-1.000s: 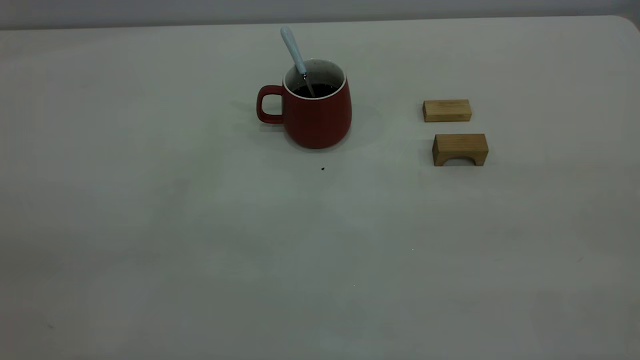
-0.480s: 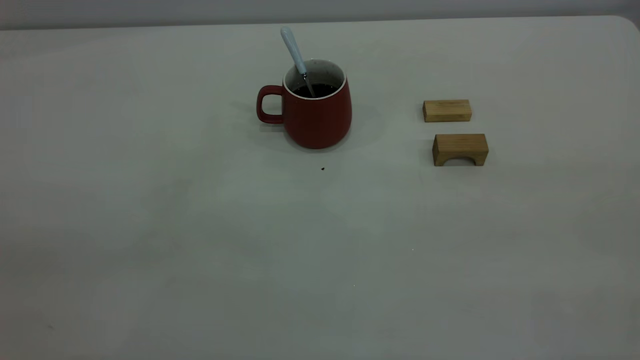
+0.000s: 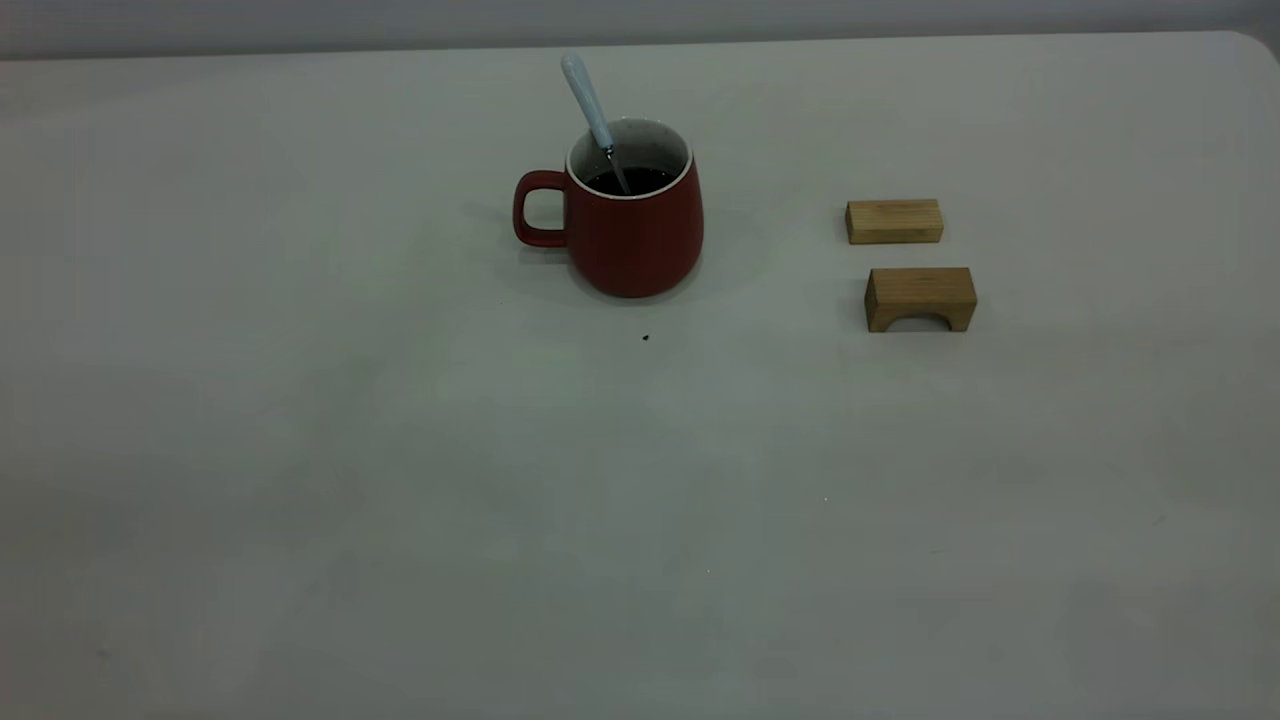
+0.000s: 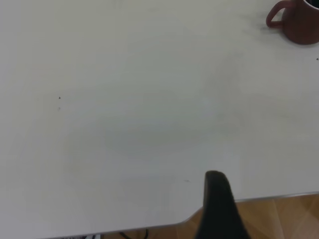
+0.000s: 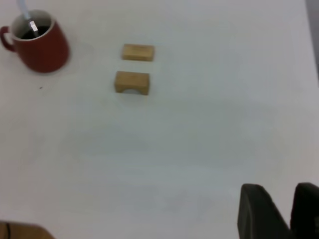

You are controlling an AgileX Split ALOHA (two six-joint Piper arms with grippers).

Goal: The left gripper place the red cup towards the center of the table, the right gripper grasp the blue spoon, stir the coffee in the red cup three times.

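Note:
The red cup (image 3: 635, 235) stands upright toward the middle of the table (image 3: 400, 450), handle pointing to the left. Dark coffee (image 3: 632, 181) shows inside it. The blue spoon (image 3: 590, 105) leans in the cup, its bowl in the coffee and its handle tilted up to the left; nothing holds it. Neither gripper appears in the exterior view. In the left wrist view one black finger (image 4: 217, 199) hangs over the table's near edge, far from the cup (image 4: 299, 25). My right gripper (image 5: 280, 191) is empty, with a narrow gap between its fingers, far from the cup (image 5: 42, 45).
Two tan wooden blocks lie right of the cup: a flat one (image 3: 893, 221) and an arched one (image 3: 920, 298) in front of it. A tiny dark speck (image 3: 645, 338) sits just before the cup. Wooden floor (image 4: 279, 219) shows past the table edge.

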